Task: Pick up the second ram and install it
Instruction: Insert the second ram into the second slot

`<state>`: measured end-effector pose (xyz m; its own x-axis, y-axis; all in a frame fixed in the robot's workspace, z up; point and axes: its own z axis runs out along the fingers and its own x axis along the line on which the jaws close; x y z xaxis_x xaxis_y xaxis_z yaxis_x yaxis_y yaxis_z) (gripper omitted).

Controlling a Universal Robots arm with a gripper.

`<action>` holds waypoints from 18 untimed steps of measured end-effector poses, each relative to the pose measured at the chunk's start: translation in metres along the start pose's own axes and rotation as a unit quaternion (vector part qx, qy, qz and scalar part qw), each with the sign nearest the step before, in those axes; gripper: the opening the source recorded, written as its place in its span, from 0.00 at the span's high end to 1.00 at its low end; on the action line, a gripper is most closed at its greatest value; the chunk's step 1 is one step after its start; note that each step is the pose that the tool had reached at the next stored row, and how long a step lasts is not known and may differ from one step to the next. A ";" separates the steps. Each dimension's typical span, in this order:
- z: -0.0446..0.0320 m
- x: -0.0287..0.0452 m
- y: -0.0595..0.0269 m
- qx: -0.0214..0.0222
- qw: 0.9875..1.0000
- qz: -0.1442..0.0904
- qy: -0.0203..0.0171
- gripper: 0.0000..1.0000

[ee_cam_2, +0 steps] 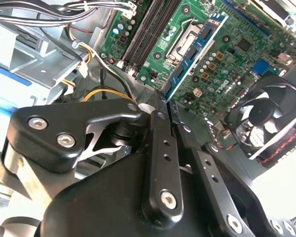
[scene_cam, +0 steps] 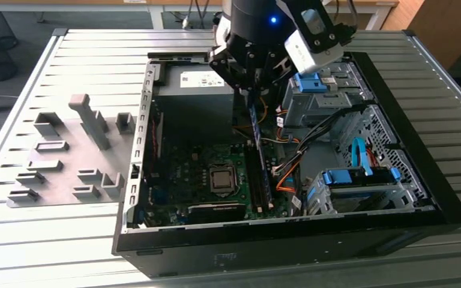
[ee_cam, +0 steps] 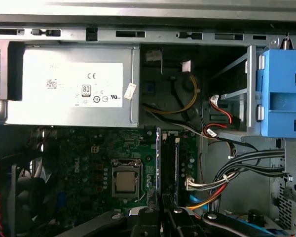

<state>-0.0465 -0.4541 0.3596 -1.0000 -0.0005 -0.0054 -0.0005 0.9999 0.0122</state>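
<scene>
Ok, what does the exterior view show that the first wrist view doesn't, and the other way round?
Exterior view alone: grey fixtures on the table. First wrist view alone: the readable markings on the power supply label. Both: the gripper shut on the blue RAM stick, CPU socket, memory slots, blue drive-bay latch.

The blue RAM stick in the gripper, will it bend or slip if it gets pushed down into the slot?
The second ram is a thin flat board, so probably stiff lengthwise but fragile if twisted. The gripper pinches only one end, so it might tilt. It looks light.
</scene>
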 end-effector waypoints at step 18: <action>0.0133 -0.0003 -0.0002 0.000 1.000 0.002 0.000 0.86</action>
<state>-0.0461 -0.4542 0.3463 -1.0000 0.0032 -0.0056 0.0031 0.9999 0.0121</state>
